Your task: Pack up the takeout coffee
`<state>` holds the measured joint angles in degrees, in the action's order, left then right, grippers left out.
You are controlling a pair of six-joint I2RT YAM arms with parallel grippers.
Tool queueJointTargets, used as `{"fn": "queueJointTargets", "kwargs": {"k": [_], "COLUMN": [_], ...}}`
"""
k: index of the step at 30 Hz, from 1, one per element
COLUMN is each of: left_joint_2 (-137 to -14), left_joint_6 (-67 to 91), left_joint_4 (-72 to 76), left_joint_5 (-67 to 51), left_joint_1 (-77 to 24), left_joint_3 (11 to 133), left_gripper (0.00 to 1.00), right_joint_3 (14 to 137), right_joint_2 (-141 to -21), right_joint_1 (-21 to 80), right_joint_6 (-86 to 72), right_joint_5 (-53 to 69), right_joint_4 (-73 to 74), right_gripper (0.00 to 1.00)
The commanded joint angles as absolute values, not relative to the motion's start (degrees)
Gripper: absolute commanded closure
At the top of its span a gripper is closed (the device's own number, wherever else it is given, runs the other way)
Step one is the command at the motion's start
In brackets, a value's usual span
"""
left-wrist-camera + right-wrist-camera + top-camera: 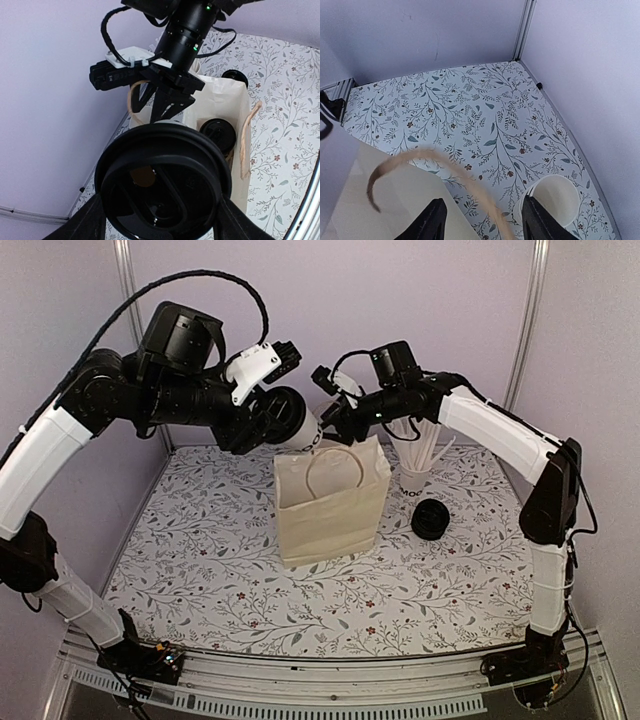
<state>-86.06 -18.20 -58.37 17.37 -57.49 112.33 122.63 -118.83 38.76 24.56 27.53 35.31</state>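
Above the tabletop's middle, L gripper (285, 418) clamps the tilted coffee cup (305, 430) over the bag (330, 505). R gripper (485, 220) spread, handle (445, 165) loose between — bag mouth may sag, cup could snag the rim.

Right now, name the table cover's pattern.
The table cover is white with grey leafy vines and tiny red flowers; the right wrist view shows it best.

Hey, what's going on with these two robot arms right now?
The left end effector holds a white paper coffee cup with a black lid, tilted, above the open cream paper bag. Another black-lidded cup is already inside. The right end effector is open at the bag's loop handle.
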Motion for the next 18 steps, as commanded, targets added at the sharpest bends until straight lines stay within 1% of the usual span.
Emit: {"fn": "queueJointTargets", "kwargs": {"k": [1, 7, 10, 14, 18], "left_joint_2": [-86.1, -86.6, -87.0, -87.6, -88.8], "left_joint_6": [-17.4, -17.9, -18.1, -17.6, -17.1], "left_joint_4": [-58.9, -58.6, -58.5, -58.8, -58.9], "left_joint_5": [15.2, 16.7, 16.3, 15.4, 13.3], "left_joint_1": [-58.2, -58.1, -57.5, -56.3, -54.3], "left_joint_3": [110.6, 110.3, 110.2, 109.5, 108.9], "left_gripper": [0.58, 0.59, 0.58, 0.58, 0.58], "right_joint_3": [123.9, 123.9, 122.2, 119.0, 117.9], "right_joint_2": [-112.2, -109.4, -107.0, -102.5, -102.4], "right_joint_1": [38.3, 38.3, 38.3, 38.3, 38.4], "right_joint_6": [24.7, 24.4, 25.1, 28.1, 33.6], "right_joint_5": [28.0, 28.2, 29.7, 36.6, 45.3], "right_joint_4": [36.6, 38.6, 39.4, 42.0, 48.7], "right_gripper": [0.44, 0.36, 0.34, 0.33, 0.32]}}
